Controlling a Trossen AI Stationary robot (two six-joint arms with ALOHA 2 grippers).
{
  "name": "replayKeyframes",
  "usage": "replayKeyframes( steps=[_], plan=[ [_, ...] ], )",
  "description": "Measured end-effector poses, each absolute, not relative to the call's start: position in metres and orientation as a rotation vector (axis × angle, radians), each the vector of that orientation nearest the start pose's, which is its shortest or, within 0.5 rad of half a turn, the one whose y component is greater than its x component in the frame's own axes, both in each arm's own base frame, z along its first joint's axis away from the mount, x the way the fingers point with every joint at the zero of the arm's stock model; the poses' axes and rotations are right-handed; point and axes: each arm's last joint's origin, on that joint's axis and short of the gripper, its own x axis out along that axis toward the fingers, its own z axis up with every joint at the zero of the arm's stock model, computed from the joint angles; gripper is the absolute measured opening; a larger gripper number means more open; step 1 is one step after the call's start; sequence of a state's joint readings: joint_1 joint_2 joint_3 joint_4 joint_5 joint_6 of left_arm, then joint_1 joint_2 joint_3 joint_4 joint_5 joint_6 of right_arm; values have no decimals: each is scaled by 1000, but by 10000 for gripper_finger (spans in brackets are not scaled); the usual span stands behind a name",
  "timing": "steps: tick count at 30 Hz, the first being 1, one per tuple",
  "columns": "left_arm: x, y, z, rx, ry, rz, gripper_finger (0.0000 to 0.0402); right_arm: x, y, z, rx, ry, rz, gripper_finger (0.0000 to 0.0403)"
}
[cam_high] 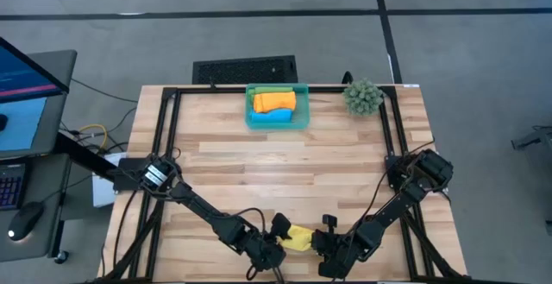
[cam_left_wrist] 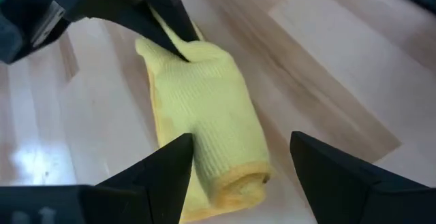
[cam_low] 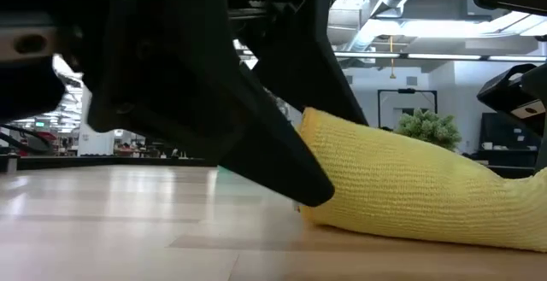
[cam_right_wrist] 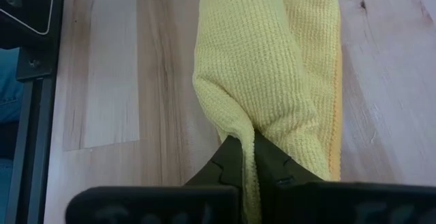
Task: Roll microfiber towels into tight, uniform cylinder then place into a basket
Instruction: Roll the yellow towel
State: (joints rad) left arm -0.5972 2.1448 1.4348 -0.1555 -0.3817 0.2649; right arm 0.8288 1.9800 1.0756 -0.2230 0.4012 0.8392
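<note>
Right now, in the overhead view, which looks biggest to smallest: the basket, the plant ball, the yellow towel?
1. Basket, clearly largest.
2. Plant ball.
3. Yellow towel, though the left gripper and right gripper cover its ends, so its true size is unsure.

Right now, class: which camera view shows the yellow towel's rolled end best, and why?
The left wrist view: the yellow towel shows its spiral end between the open left gripper fingers. The right wrist view shows the right gripper pinching a fold; the low view only its side; the high view, a speck.
</note>
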Motion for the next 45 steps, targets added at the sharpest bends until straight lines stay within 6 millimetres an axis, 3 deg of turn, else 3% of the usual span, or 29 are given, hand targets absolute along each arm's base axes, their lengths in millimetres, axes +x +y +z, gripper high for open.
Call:
replayKeyframes(
  steps=[7, 13, 16, 20, 31, 41, 45],
  plan=[
    [376, -250, 141, 666, 736, -336, 240, 254, 261, 105, 118, 986, -25, 30],
    [375, -264, 167, 726, 646, -294, 240, 255, 261, 105, 120, 987, -24, 23],
    [373, -269, 168, 751, 645, -322, 240, 255, 261, 105, 120, 988, -24, 27],
    [373, -267, 163, 684, 670, -395, 240, 255, 261, 105, 120, 988, -24, 28],
    [380, -234, 141, 588, 766, -404, 240, 255, 261, 105, 120, 989, -24, 29],
    [378, -231, 134, 571, 786, -411, 240, 256, 259, 105, 124, 992, -25, 29],
    [381, -230, 122, 548, 797, -386, 239, 255, 260, 105, 123, 988, -23, 25]
  ],
)
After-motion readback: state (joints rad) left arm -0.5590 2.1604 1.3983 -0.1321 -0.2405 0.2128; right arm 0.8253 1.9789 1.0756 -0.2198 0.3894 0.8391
